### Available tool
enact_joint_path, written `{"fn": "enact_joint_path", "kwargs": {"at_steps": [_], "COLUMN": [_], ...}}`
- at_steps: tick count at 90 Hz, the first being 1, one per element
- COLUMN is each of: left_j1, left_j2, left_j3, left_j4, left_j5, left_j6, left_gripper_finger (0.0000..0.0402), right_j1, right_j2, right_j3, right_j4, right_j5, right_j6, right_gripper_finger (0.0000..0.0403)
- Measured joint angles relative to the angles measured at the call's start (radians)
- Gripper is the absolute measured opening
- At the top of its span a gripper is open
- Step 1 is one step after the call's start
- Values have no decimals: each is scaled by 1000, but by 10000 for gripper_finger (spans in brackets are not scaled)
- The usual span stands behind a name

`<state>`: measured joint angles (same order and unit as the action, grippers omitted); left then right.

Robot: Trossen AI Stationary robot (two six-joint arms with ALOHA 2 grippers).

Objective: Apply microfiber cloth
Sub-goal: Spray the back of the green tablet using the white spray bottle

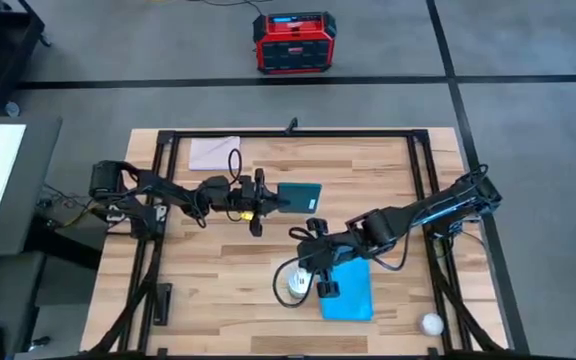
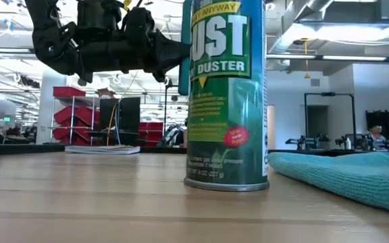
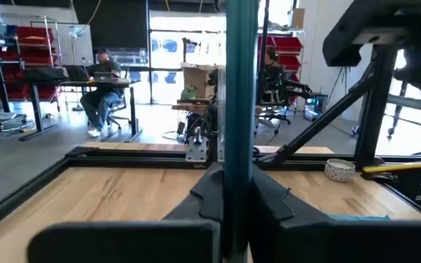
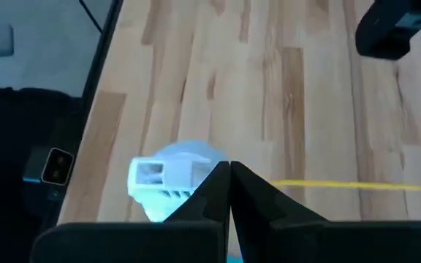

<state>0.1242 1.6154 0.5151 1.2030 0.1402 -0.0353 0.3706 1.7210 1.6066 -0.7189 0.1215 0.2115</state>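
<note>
- Currently, left pincer [image 1: 268,203]: clamped on the dark teal device [image 1: 299,196], holding it on edge above the worktop [image 1: 218,280]; a loose grip would drop it.
- Right pincer [image 1: 313,262]: fingers together on nothing, over the duster can.
- Microfiber cloth [image 1: 348,290]: flat on the worktop, ungrasped.
- Duster can [image 2: 227,94]: upright just beside the cloth (a careless sweep could topple it).

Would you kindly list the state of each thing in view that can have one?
Left gripper: shut on the dark teal device, held off the table.
Right gripper: shut, empty, above the duster can.
Microfiber cloth: lying flat on the table, ungripped.
Duster can: upright.
Pale sheet: flat.
</note>
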Motion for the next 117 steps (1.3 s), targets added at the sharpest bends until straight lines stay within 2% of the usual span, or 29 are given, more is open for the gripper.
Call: {"fn": "enact_joint_path", "kwargs": {"at_steps": [33,48,78,92,103,117], "left_j1": [-4,-41,-120,-145,-153,-167], "left_j2": [0,0,0,0,0,0], "left_j3": [0,0,-25,-96,-140,-147], "left_j4": [2,1,-7,97,183,193], "left_j5": [-21,-151,-267,-339,-345,-345], "left_j6": [-4,8,10,-2,-18,-30], "left_gripper_finger": [3,3,3,3,3,3], "right_j1": [-6,-6,-2,-2,-2,-4], "right_j2": [-1,1,1,1,1,1], "right_j3": [8,8,8,8,8,8], "right_j4": [-6,-6,-8,-7,-7,-7], "right_j5": [0,-2,-2,-2,-2,-2], "right_j6": [-10,-10,-9,-9,-9,-7], "right_gripper_finger": [0,0,0,0,0,0]}}
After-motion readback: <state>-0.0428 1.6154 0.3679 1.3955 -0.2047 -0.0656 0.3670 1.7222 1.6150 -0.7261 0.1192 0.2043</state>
